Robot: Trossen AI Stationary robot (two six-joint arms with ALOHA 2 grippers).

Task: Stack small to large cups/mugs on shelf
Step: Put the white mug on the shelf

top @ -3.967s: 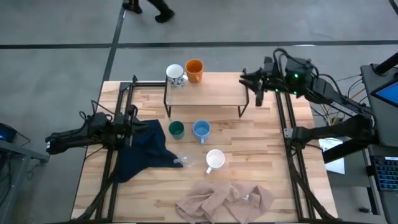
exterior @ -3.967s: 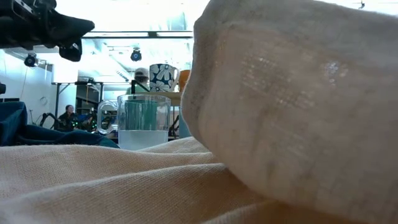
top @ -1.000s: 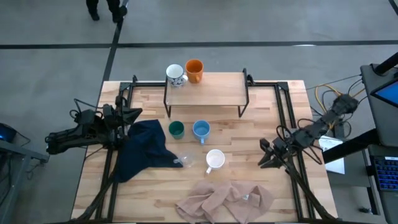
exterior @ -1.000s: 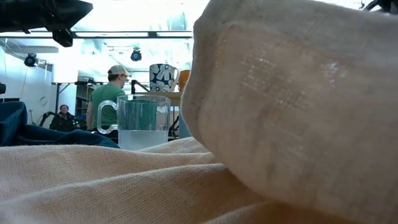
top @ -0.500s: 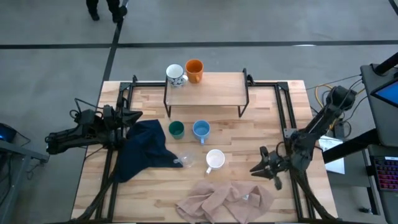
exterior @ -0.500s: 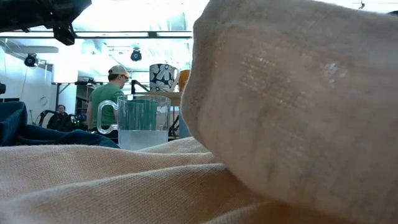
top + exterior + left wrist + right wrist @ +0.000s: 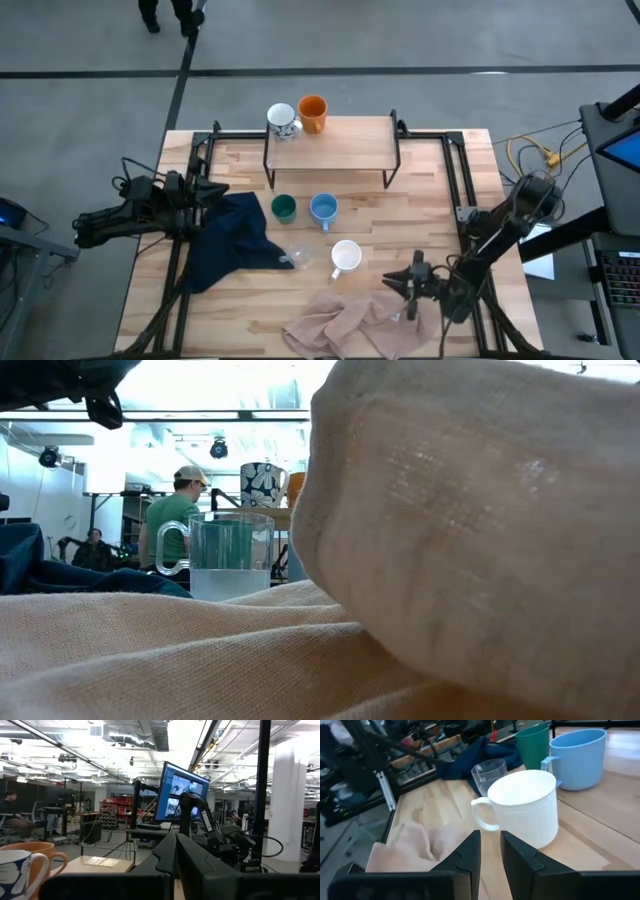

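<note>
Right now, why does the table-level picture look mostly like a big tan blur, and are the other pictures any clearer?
In the low view the beige cloth lies right against the lens, filling most of the frame; bright ceiling lights wash out the room behind the clear glass cup. The high view is evenly lit and sharp. The right wrist view shows the white mug crisply, its far background soft.

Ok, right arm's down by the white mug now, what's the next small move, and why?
Probably ease the right pincer forward toward the white mug. Its narrow gap holds nothing, and the mug stands just ahead on the table, handle off to the left in the wrist view, with the shelf still mostly bare.
</note>
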